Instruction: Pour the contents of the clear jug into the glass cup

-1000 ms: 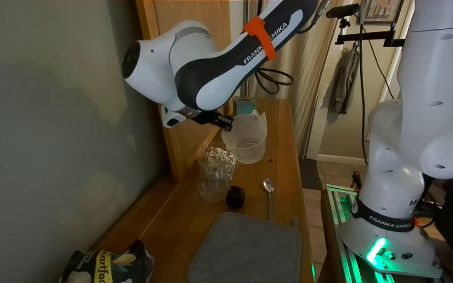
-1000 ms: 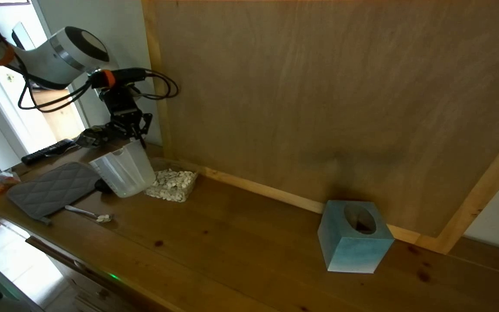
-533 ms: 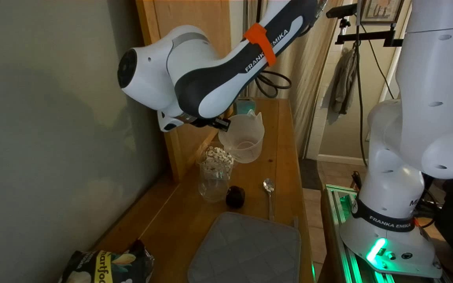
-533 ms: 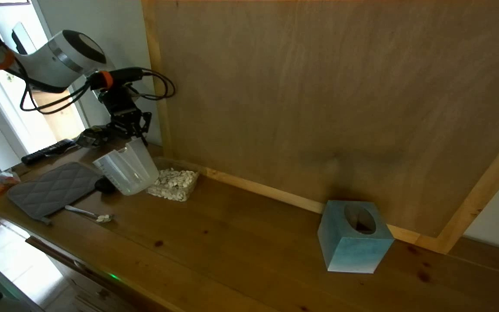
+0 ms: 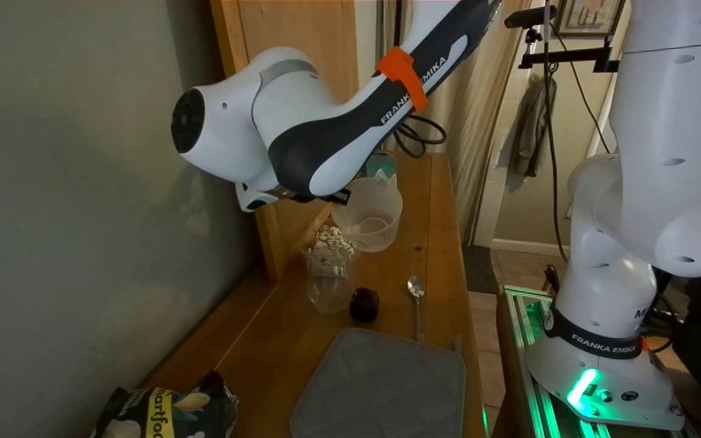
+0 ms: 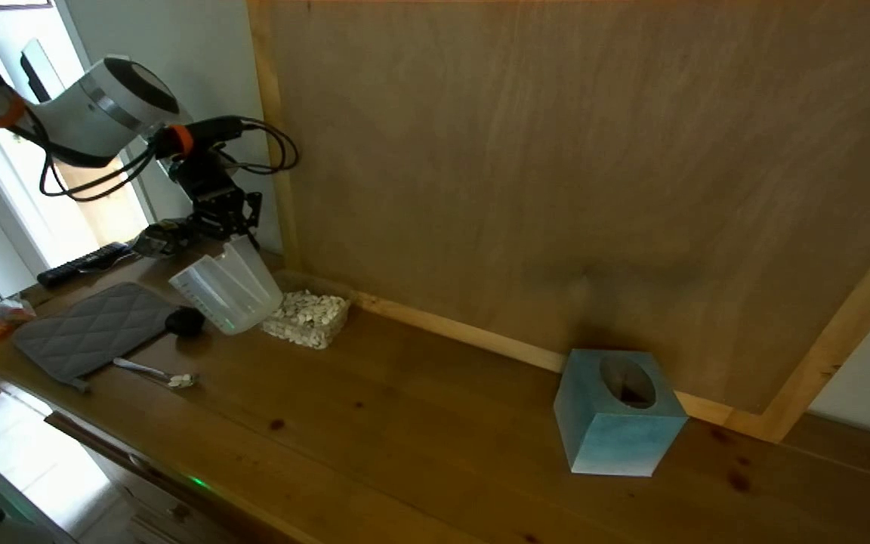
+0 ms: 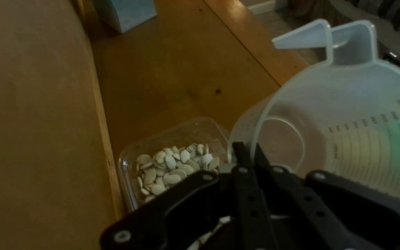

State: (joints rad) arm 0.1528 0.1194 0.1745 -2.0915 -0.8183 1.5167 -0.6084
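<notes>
With the end effector (image 7: 249, 147) pinching the jug (image 6: 228, 293) by its rim, I should bring its mouth over the cup (image 5: 329, 288) before tipping slowly, lest the grip twist.

The wooden counter (image 5: 445, 258) is brown and knotted, with a seam running lengthwise; in an exterior view, taking the quilted grey pot holder (image 5: 381, 383) on it as the clock's centre, a snack bag (image 5: 174, 410) lies at nine o'clock; a clear glass (image 5: 330, 296) stands at eleven; a dark round thing (image 5: 364, 305) sits at twelve, just beside the glass; a spoon (image 5: 418, 316) with a few seeds (image 5: 417, 292) in its bowl lies at one. In an exterior view, a clear tub (image 6: 306, 338) of seeds sits toward the back; a blue tissue box (image 6: 624, 446) stands well apart from it, at four o'clock.
</notes>
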